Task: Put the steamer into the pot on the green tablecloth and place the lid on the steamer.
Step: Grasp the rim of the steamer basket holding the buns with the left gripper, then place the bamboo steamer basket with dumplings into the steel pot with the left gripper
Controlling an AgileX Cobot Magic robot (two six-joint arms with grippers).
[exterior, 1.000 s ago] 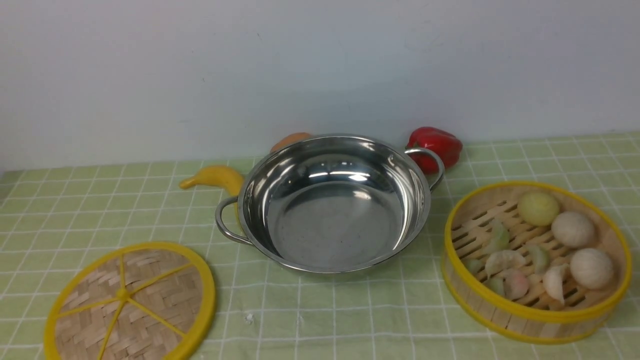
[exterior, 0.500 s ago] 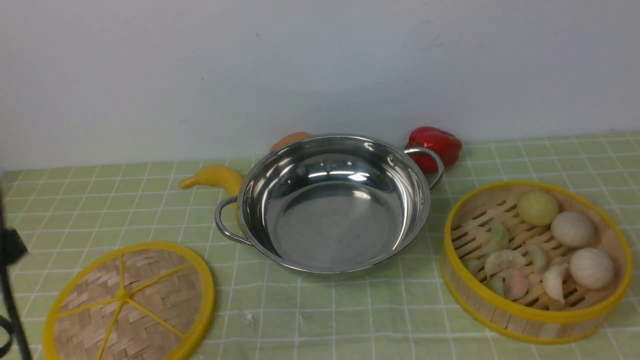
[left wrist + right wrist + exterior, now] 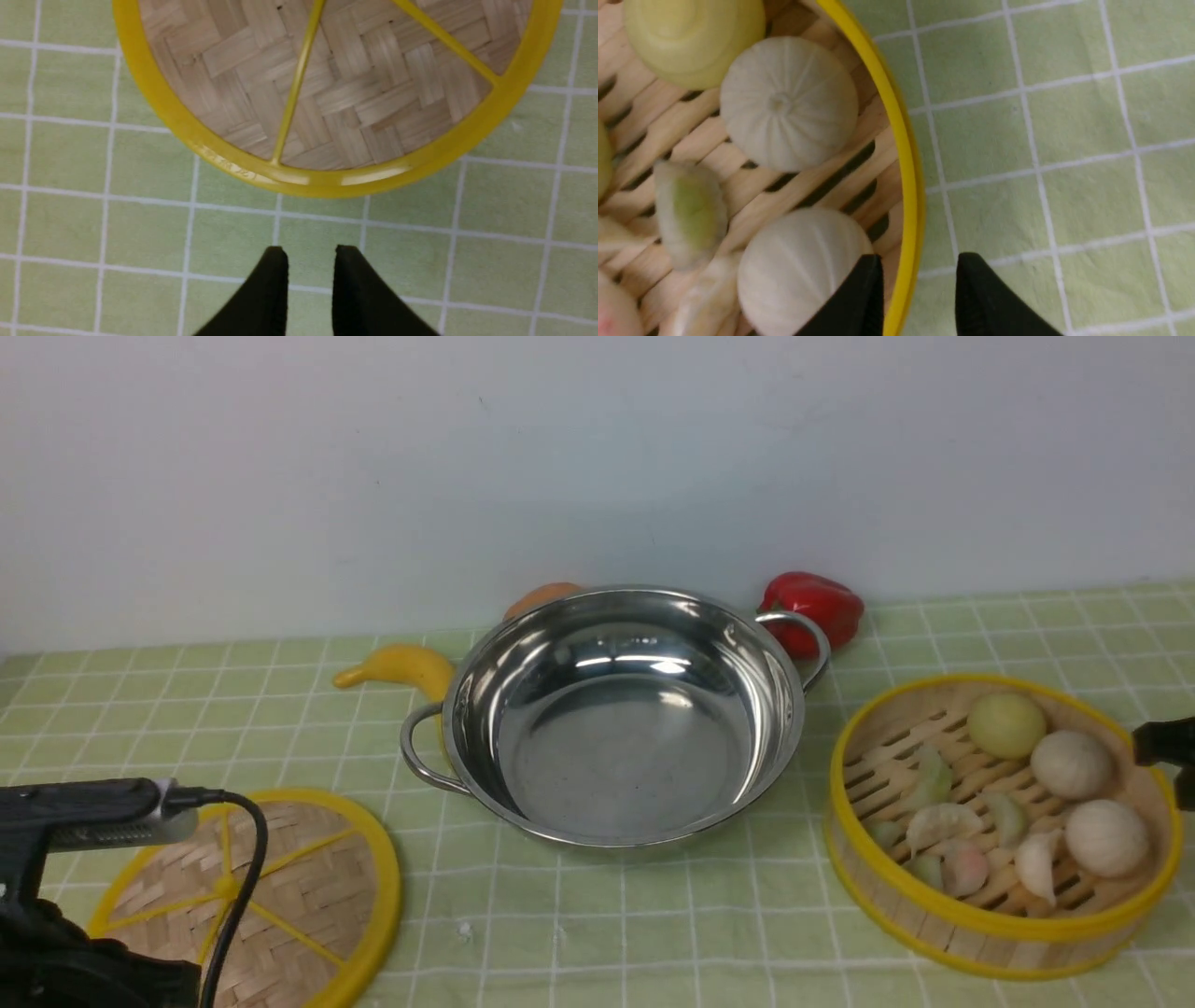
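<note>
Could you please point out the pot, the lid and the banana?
pot (image 3: 625, 756): front view, inside floor.
lid (image 3: 317, 183): left wrist view, yellow rim.
banana (image 3: 408, 665): front view, upper curve.

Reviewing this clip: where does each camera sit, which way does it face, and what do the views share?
Front view: between the arms, looking forward at the pot; parts of both arms show at its side edges.
Left wrist view: on the left wrist, facing the lid and cloth; left gripper fingertips show.
Right wrist view: on the right wrist, facing the steamer's rim; right gripper fingertips show.
Front and right wrist views share the steamer.
</note>
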